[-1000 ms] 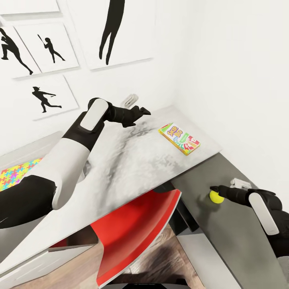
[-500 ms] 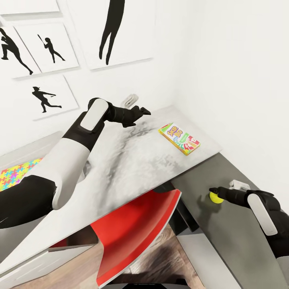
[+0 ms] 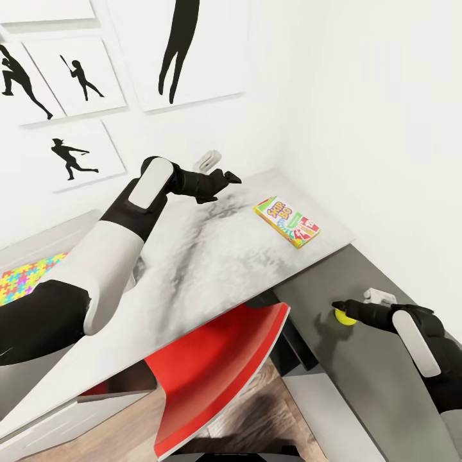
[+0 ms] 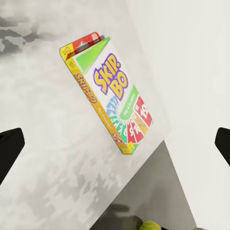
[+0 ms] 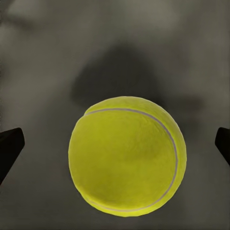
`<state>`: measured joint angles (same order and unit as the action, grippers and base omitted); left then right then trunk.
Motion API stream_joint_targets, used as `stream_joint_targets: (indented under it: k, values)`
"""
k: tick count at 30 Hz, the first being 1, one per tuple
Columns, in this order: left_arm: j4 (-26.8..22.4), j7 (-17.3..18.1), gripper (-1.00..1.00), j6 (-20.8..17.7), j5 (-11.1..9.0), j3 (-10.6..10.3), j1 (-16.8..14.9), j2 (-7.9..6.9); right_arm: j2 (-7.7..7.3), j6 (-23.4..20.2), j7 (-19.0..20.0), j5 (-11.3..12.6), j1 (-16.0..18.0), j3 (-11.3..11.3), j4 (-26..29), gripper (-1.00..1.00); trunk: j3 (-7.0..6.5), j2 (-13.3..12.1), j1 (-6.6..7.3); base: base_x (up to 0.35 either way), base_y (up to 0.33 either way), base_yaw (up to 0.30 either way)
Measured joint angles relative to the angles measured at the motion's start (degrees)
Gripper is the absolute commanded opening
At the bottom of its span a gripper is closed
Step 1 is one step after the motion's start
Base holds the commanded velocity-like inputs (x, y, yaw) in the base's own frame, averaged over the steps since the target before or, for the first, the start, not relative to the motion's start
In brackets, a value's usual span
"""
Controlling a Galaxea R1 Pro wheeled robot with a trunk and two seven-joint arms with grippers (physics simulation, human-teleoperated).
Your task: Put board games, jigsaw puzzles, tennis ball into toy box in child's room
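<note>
Tennis ball (image 3: 344, 317) lies on the dark grey wing of the desk (image 3: 359, 385), about midway between that wing's front edge and the wall and not far from the corner where it meets the light grey wing. The right gripper (image 3: 340, 309) has crept forward over the last second, so that its dark fingertips now reach across the top of the ball and hide more of it from the head camera than before. In the right wrist view the ball (image 5: 127, 155) sits squarely between the two fingers, which stand wide apart at the far sides with clear gaps to it, so nothing is gripped yet. My reading is that the approach is nearly done and closing on the ball is the next step; a round ball on a smooth top could roll off if one finger touches first.

Further out, the yellow-orange board game (image 3: 287, 222) lies flat on the light grey wing near its back right corner, unmoved. The left gripper (image 3: 232, 177) hangs above that wing short of the game, open wide, with the box (image 4: 108, 98) centred ahead of it in the left wrist view. A jigsaw puzzle (image 3: 25, 278) shows at the desk's far left.
</note>
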<state>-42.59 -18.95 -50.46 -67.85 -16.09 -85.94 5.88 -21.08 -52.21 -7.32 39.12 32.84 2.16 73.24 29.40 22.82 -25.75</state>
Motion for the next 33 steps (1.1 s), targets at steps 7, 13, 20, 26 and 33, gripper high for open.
stream_joint_targets:
  k: [7,13,20,26,33]
  values:
    - [-0.02,0.02,1.00,0.03,-0.02,0.00,-0.04,0.03,0.06,0.03,0.04,-0.01,0.00,-0.10,-0.21,1.00,0.00,0.00,0.00,0.000,0.000,0.000]
    - [-0.01,0.00,1.00,0.01,-0.03,0.00,-0.17,0.21,0.04,1.06,0.04,-0.02,0.00,-0.12,-1.22,1.00,0.00,0.00,0.00,0.000,0.000,0.000]
    - [-0.03,0.00,1.00,0.03,-0.02,0.00,-0.22,0.20,0.01,2.05,0.11,-0.01,0.06,-0.13,-1.94,1.00,0.00,0.00,0.00,0.000,0.000,0.000]
    - [-0.02,0.00,1.00,0.03,-0.03,0.00,-0.23,0.26,0.00,2.34,0.24,0.01,0.15,-0.13,-2.33,1.00,0.00,0.00,0.00,0.000,0.000,0.000]
    - [-0.05,0.00,1.00,0.03,-0.04,0.00,-0.23,0.33,0.00,2.52,0.35,0.00,0.15,-0.13,-2.43,1.00,0.00,0.00,0.00,0.000,0.000,0.000]
